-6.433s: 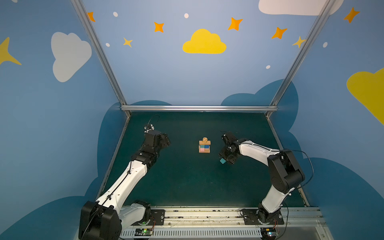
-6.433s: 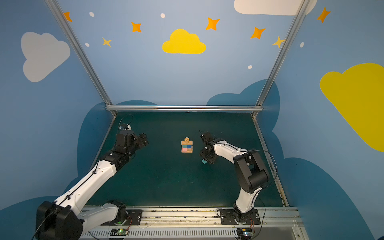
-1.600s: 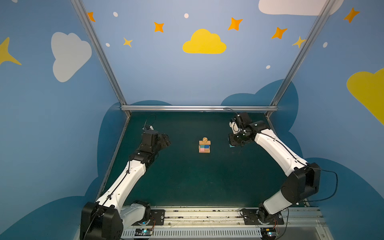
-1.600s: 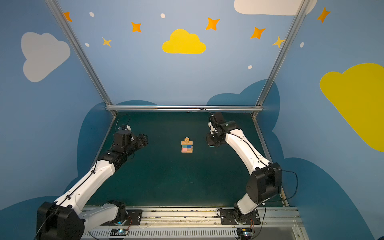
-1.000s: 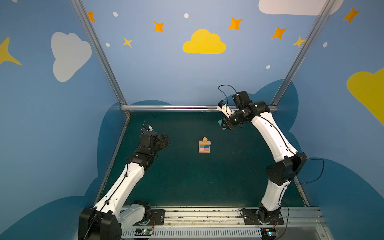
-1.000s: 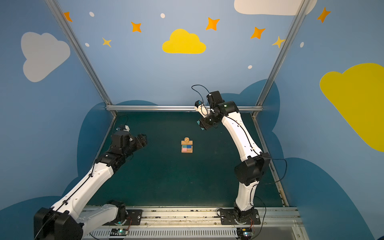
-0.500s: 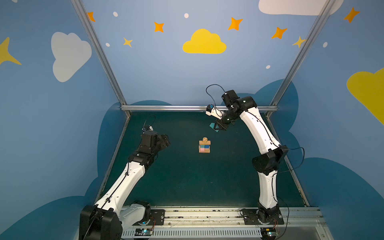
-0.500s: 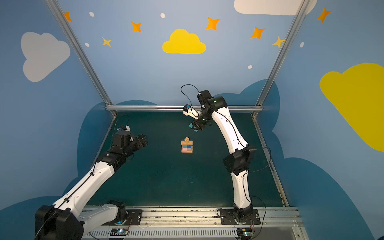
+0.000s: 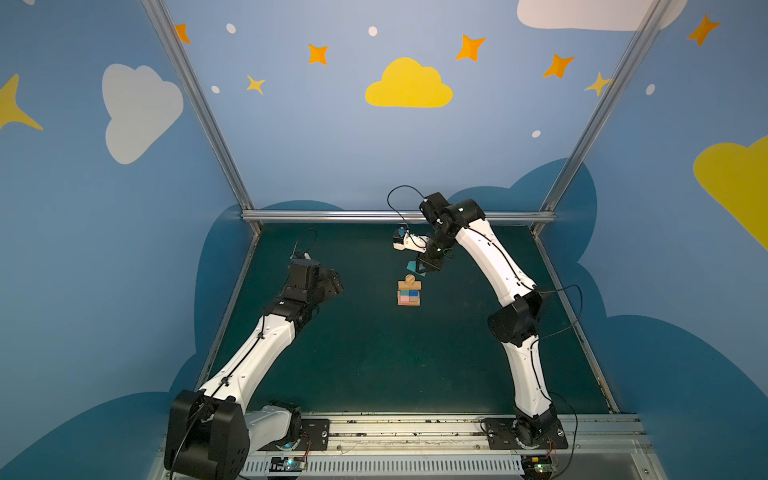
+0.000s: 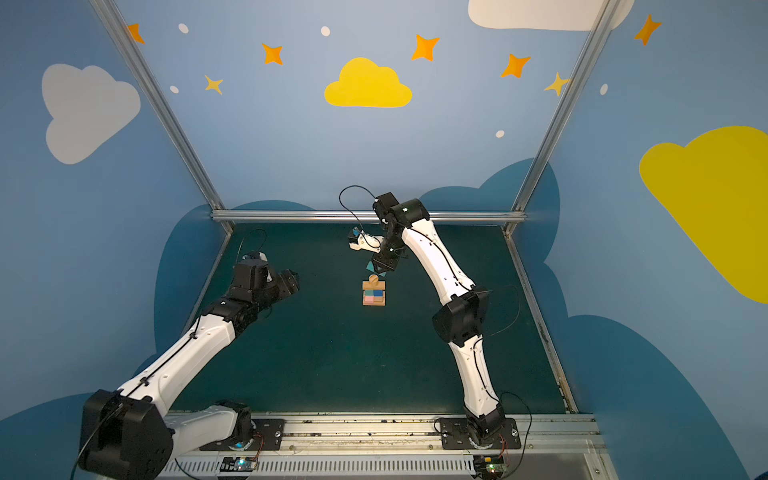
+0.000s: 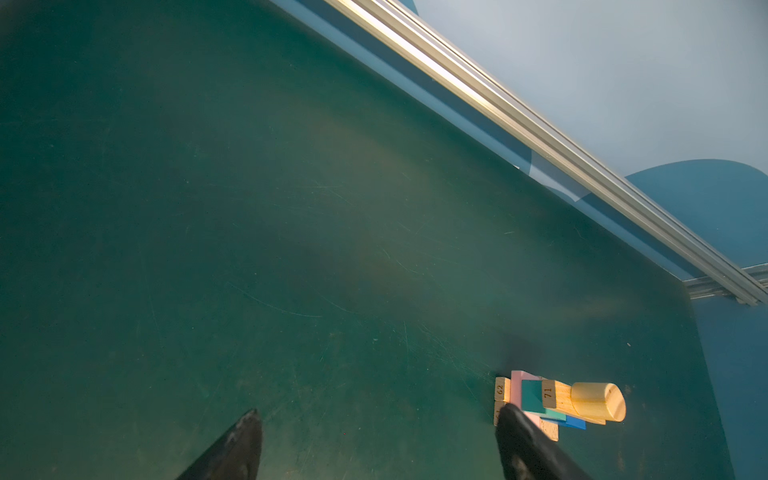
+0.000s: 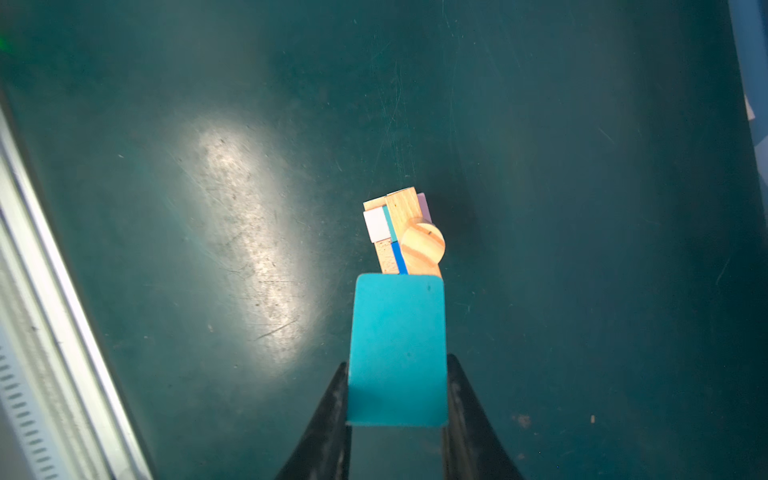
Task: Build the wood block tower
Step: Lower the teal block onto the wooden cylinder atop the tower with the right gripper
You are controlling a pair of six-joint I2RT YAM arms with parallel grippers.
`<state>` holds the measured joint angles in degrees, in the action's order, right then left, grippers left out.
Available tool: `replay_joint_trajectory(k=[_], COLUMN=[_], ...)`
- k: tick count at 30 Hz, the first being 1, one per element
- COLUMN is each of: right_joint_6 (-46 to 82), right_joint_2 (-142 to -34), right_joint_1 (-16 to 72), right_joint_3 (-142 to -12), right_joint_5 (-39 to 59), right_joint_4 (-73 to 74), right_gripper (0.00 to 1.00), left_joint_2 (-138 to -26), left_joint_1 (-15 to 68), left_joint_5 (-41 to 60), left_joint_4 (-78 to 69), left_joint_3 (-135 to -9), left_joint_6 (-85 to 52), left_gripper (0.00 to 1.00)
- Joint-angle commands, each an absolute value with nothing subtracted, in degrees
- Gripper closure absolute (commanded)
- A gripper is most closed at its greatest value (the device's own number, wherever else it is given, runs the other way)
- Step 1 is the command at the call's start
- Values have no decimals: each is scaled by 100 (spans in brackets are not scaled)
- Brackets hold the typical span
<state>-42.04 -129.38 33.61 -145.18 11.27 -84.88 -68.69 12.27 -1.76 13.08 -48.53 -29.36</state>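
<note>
Green tabletop (image 9: 353, 353): right tool (image 12: 397, 365), clenched on teal piece (image 12: 397, 349), hangs above tower (image 9: 409, 293) cylinder (image 9: 410, 279), prob. slightly off-centre; left tool (image 11: 378, 415) released, far.

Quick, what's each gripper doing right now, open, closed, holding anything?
Left gripper: open, holding nothing.
Right gripper: closed on the teal block.
</note>
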Motion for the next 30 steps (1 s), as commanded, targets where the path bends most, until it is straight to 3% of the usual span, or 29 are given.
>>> replay_joint_trajectory(k=[1,30], right_joint_6=[-4460,-5372], right_joint_2=[-13093,-13687], right_joint_1=[3427,3665], right_joint_3=[-14772,-15012], right_joint_5=[855,396], right_joint_4=[-8673,-8490], right_gripper=[100,100], left_joint_2=[-6873,-7255], left_joint_1=[1204,1200], left_joint_5=[-136,80], left_joint_4=[1362,1351], left_joint_3=[-5023,-5229], left_joint_6=[-2872,-2803], left_gripper=[12,13])
